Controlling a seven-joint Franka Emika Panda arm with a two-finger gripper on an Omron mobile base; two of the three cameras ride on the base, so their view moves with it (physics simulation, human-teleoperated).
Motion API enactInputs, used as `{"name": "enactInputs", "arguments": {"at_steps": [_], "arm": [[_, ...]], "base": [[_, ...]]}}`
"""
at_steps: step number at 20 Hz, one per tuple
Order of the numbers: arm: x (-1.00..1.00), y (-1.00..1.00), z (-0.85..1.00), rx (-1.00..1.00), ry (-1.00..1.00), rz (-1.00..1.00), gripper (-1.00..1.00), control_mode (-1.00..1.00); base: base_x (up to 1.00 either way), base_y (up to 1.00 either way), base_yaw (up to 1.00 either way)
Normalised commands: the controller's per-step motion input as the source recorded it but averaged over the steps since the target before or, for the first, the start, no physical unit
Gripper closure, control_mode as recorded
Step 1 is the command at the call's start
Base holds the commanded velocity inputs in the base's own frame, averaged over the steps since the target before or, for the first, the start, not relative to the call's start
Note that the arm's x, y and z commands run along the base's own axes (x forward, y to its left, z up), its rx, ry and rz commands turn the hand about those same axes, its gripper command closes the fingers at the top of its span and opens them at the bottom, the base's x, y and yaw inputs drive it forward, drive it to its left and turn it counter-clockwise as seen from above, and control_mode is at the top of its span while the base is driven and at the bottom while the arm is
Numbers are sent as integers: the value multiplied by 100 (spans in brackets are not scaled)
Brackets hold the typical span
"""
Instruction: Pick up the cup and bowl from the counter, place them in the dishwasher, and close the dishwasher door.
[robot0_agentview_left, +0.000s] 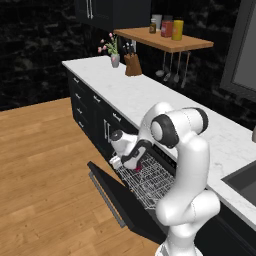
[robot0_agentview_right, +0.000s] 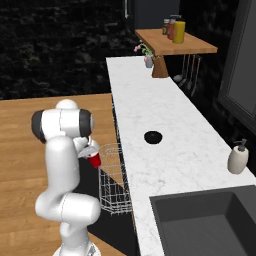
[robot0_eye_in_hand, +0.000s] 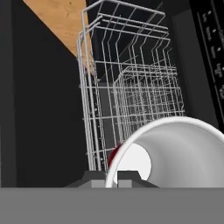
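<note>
My gripper (robot0_agentview_left: 129, 162) is shut on the rim of the red cup (robot0_agentview_right: 94, 160), holding it over the dishwasher's white wire rack (robot0_agentview_left: 150, 181). In the hand view the cup (robot0_eye_in_hand: 175, 151) lies tilted, its white inside facing the camera, with the rack (robot0_eye_in_hand: 131, 87) just beyond it and my gripper (robot0_eye_in_hand: 111, 178) pinching its rim. The dishwasher door (robot0_agentview_left: 117, 197) hangs part-way open and tilted, below and in front of the rack. The black bowl (robot0_agentview_right: 153, 137) sits alone on the white counter (robot0_agentview_right: 170, 105), to the right of the arm.
A beige soap dispenser (robot0_agentview_right: 238, 157) stands by the dark sink (robot0_agentview_right: 210, 225) at the counter's near end. A knife block (robot0_agentview_left: 132, 65) and a flower vase (robot0_agentview_left: 115, 59) stand at the far end, under a wooden shelf (robot0_agentview_left: 165, 40) with jars. Wooden floor (robot0_agentview_left: 45, 165) lies left of the door.
</note>
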Motion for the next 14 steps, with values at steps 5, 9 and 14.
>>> {"name": "enactInputs", "arguments": {"at_steps": [5,9,14], "arm": [[44,0,-32,-2,0,0,100,-100],[35,-5,-39,-3,0,0,100,-100],[43,-3,-41,-3,0,0,100,-100]], "base": [[0,0,0],[0,0,0],[0,0,0]]}}
